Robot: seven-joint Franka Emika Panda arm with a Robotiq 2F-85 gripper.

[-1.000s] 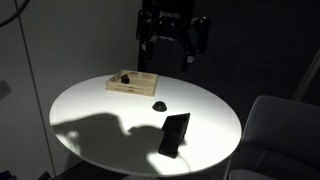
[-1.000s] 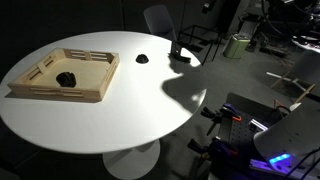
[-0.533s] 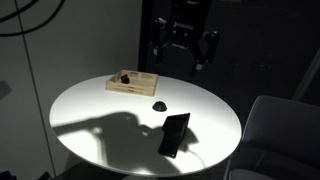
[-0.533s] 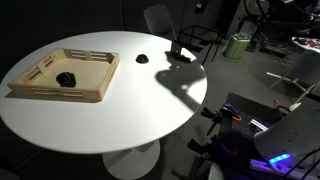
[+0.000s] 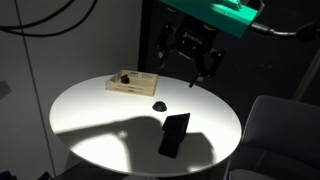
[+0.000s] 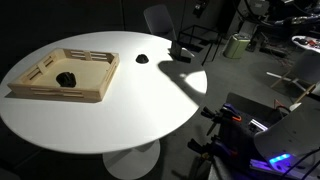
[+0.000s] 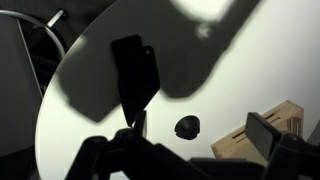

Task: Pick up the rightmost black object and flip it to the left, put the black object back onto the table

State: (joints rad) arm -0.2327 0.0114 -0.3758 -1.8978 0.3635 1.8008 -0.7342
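Observation:
A tall black slab [image 5: 174, 134] stands upright on the near right part of the round white table [image 5: 100, 110]. It also shows in the wrist view [image 7: 135, 75] and at the far table edge in an exterior view [image 6: 180, 52]. A small black dome [image 5: 158, 105] lies mid-table, also in the wrist view [image 7: 186, 126] and an exterior view [image 6: 142, 58]. My gripper [image 5: 188, 70] hangs open and empty high above the table's far side, apart from every object. In the wrist view my gripper [image 7: 196, 136] has its jaws spread wide.
A wooden tray [image 5: 133, 83] with a small black lump [image 5: 125, 76] in it sits at the back of the table; it also shows in an exterior view [image 6: 45, 88] and the wrist view [image 7: 262, 150]. A grey chair [image 5: 275, 130] stands beside the table.
My gripper has moved right and slightly lower over the far side of the table, and the green arm link has come into view. The objects have not moved.

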